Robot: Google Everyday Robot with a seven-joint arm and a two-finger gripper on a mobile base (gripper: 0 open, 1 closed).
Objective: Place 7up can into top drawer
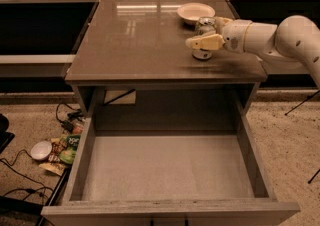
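Counting downward from my console: one brown glossy cabinet top (140, 40), one top drawer (170, 170) standing wide open beneath it, one white arm (280, 35) stretched in from the right, one bowl (195, 12), one 7up can (202, 53). The can stands upright near the top's right front edge, just beside the bowl (speckled floor all round, litter (62, 147) at left). The gripper (204, 31) straddles the can, fingers apart, one on each side.
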